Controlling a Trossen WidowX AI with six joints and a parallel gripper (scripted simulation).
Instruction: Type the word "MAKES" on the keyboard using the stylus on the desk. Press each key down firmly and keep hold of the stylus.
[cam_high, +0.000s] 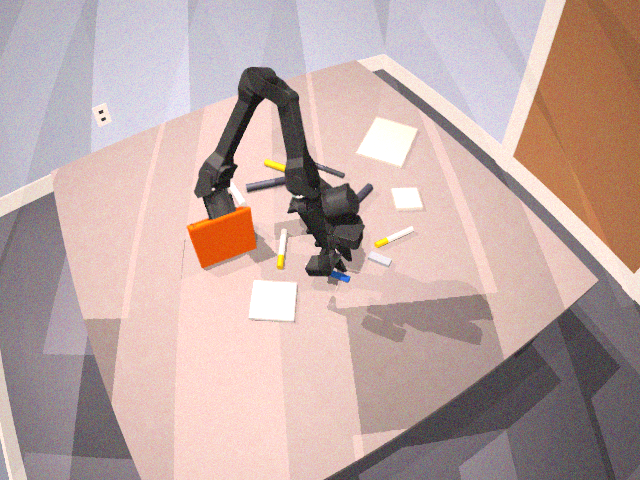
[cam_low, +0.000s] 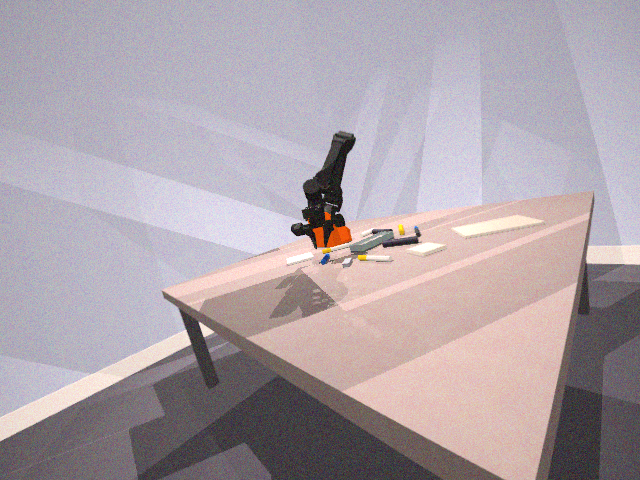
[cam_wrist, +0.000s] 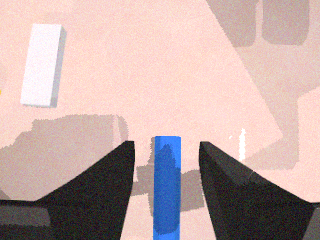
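Arm (cam_high: 294, 134) (cam_low: 334, 165) over blue stylus (cam_high: 340, 276) (cam_low: 324, 258) (cam_wrist: 167, 185). Keyboard (cam_low: 372, 241) beyond it, mostly hidden from top. Gripper (cam_high: 338, 269) (cam_wrist: 166, 149) part open, nothing held; stylus lies on desk between fingers, gap each side. Best: keep centred, lower straight, close squarely on barrel, lift level. Off-centre closing could twist it.

Lying low and left of centre in the top view, a white square pad (cam_high: 273, 300) (cam_low: 300, 258); at upper right, a large cream slab (cam_high: 387, 141) (cam_low: 497, 226), with a smaller cream pad (cam_high: 406, 198) (cam_low: 426, 249) below. Near mid-frame, a yellow-tipped white stick (cam_high: 282, 249); farther right, a second yellow-tipped stick (cam_high: 394, 237) (cam_low: 374, 257) above a pale grey block (cam_high: 379, 258) (cam_low: 347, 262) (cam_wrist: 42, 65), also upper left in the wrist view. Above centre, partly hidden, probably a yellow rod (cam_high: 274, 165). At upper left, a wall socket (cam_high: 101, 114).
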